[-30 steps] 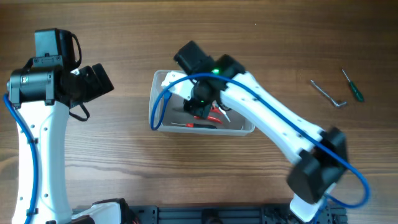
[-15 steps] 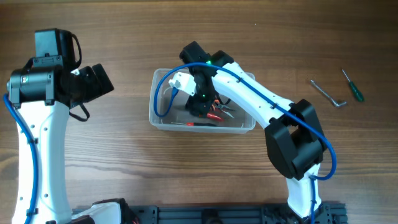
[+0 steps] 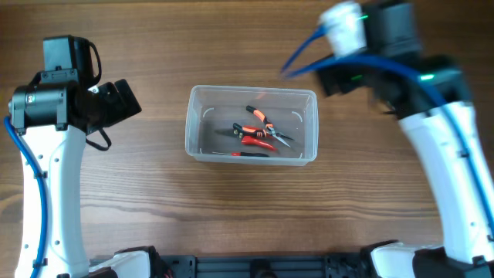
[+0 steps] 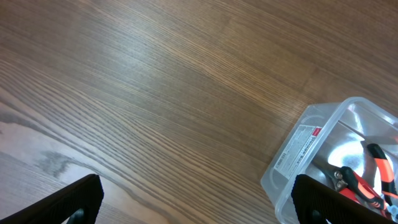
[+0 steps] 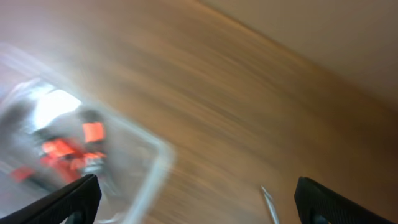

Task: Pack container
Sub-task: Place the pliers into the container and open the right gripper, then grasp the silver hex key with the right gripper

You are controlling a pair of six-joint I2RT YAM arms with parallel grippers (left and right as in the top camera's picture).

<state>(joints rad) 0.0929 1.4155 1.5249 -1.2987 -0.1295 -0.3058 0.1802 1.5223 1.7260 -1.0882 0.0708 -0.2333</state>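
Although blur smears the right wrist view, the right end effector (image 5: 196,202) shows its two dark fingers spread wide with nothing between them. Ahead of it and off to its left sits the clear, colourless rectangular plastic container (image 5: 155,165) with rounded corners, resting on the brown wooden bench (image 5: 249,93). A thin grey metal rod (image 5: 268,202), too blurred to identify, lies just ahead, nearer its right finger. The left end effector (image 4: 199,205) is likewise spread wide and empty; the container's corner, bearing a white printed label (image 4: 298,149), lies ahead on the side of its right finger. Seen from overhead, orange-handled pliers (image 3: 258,133) and a slim red-handled tool (image 3: 251,154) lie inside the container, the slim tool along one long wall.
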